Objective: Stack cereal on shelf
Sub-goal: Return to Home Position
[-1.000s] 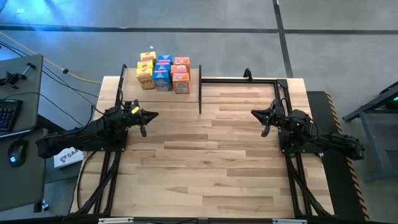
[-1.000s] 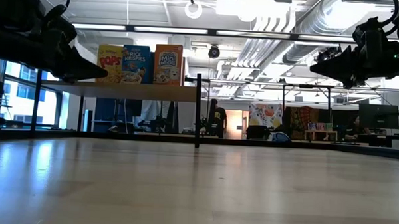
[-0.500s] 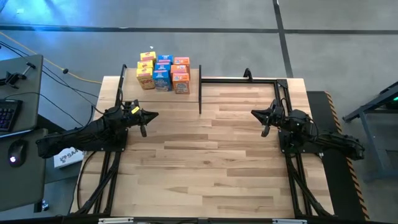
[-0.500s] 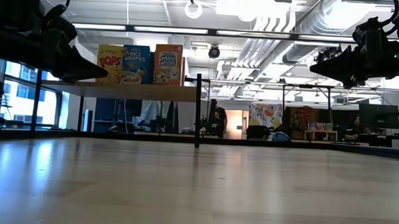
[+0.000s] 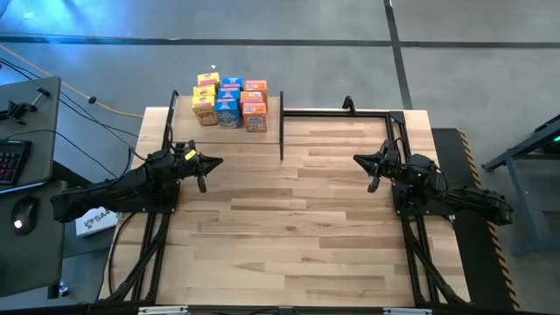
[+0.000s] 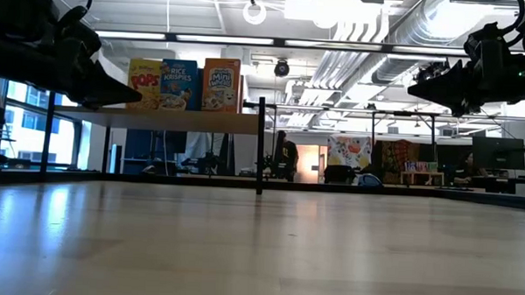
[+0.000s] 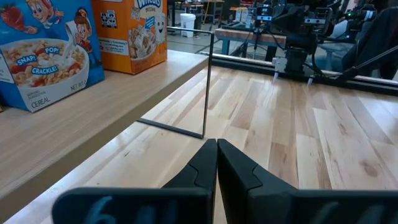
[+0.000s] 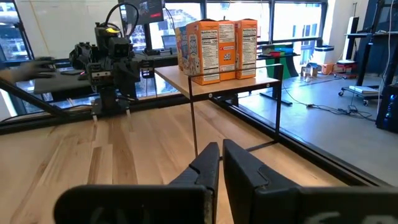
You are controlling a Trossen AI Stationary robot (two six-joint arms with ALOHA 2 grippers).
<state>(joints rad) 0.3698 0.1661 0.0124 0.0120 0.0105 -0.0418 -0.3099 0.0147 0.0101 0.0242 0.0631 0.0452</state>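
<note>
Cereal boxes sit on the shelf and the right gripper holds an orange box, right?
No. The right gripper is shut on nothing, as the right wrist view shows. The cereal boxes do sit on the shelf.

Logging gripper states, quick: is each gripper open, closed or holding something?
Left gripper: closed, holding nothing.
Right gripper: closed, holding nothing.

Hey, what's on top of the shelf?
Cereal boxes stand on the shelf in yellow, blue and orange rows. In the low view only the front three show; the boxes behind them are covered.
</note>
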